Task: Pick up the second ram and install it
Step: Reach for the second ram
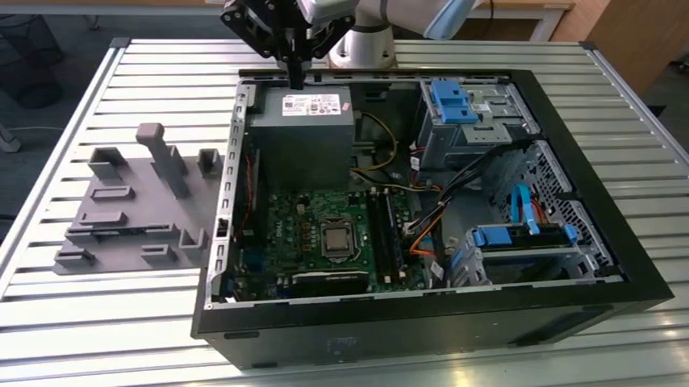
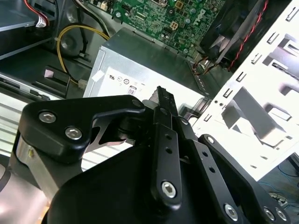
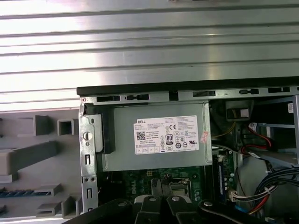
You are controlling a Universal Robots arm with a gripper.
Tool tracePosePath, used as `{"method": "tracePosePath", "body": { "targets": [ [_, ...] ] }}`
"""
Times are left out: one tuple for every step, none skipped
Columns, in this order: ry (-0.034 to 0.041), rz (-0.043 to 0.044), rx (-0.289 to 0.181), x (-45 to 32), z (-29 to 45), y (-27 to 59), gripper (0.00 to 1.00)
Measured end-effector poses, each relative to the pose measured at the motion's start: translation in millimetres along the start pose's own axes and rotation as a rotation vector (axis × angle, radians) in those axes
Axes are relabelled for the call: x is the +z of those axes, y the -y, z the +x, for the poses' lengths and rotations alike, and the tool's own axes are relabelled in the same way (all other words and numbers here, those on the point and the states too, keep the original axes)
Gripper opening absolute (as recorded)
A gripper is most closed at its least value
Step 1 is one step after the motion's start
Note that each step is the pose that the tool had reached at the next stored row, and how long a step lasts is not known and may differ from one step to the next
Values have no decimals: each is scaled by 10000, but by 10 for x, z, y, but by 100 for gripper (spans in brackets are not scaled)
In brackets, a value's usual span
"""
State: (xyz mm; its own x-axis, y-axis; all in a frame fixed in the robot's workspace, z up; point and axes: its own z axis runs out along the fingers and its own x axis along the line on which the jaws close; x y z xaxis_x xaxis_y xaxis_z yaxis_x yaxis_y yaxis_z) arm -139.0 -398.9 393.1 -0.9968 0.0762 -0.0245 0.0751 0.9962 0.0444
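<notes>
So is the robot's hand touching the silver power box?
Cannot tell. In the exterior view the hand overlaps the power supply at its far edge, hiding any gap.

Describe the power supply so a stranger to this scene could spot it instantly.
Find the open black computer case on the slatted metal table. Inside, in the corner nearest the gripper and bordering the green motherboard, sits the power supply, a plain grey metal box. Unlike the blue-tabbed drive cages nearby, it carries a large white printed label.
</notes>
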Motion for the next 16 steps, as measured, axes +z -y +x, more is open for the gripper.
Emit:
{"method": "tracePosePath", "body": {
  "targets": [
    [0, 0, 0, 0, 4, 0, 11],
    [0, 1, 0, 0, 9, 1, 11],
    [0, 1, 0, 0, 13, 1, 11],
    [0, 0, 0, 0, 17, 1, 11],
    [0, 0, 0, 0, 21, 1, 11],
    [0, 1, 0, 0, 25, 2, 11],
    [0, 0, 0, 0, 29, 2, 11],
    [0, 0, 0, 0, 33, 2, 11],
    [0, 0, 0, 0, 37, 3, 11],
    [-1, 1, -1, -1, 41, 3, 11],
    [0, 0, 0, 0, 46, 3, 11],
    [0, 0, 0, 0, 50, 4, 11],
    [0, 0, 0, 0, 54, 4, 11],
    [0, 1, 0, -1, 59, 4, 11],
    [0, 0, -1, 0, 63, 5, 11],
    [0, 0, 0, 0, 68, 5, 11]
  ]
}}
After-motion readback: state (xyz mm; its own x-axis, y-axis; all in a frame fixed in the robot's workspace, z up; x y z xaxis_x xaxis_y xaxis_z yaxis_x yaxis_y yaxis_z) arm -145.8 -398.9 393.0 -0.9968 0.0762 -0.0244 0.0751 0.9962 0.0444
